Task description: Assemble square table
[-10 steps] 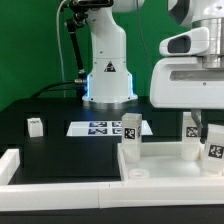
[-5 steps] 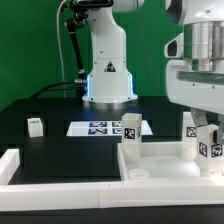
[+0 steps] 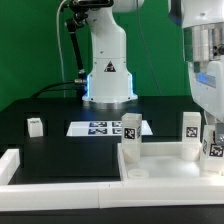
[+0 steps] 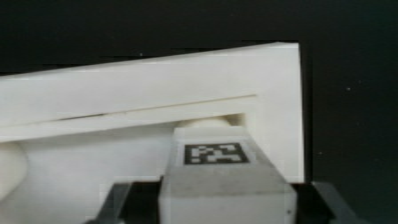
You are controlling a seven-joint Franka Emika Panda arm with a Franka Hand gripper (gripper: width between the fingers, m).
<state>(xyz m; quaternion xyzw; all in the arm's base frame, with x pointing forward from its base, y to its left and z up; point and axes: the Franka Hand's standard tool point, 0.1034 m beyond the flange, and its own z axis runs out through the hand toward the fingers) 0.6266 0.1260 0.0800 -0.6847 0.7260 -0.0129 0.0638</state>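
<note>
Fingers (image 4: 135, 206) pinching leg post (image 4: 221, 172) at square table (image 4: 143, 90), grip clear in wrist view only

Three tagged leg posts (image 3: 35, 125) (image 3: 131, 128) (image 3: 190, 125) (image 3: 213, 146), one square tabletop slab (image 3: 165, 160), one marker board (image 3: 100, 128), one border wall (image 3: 60, 195).
</note>
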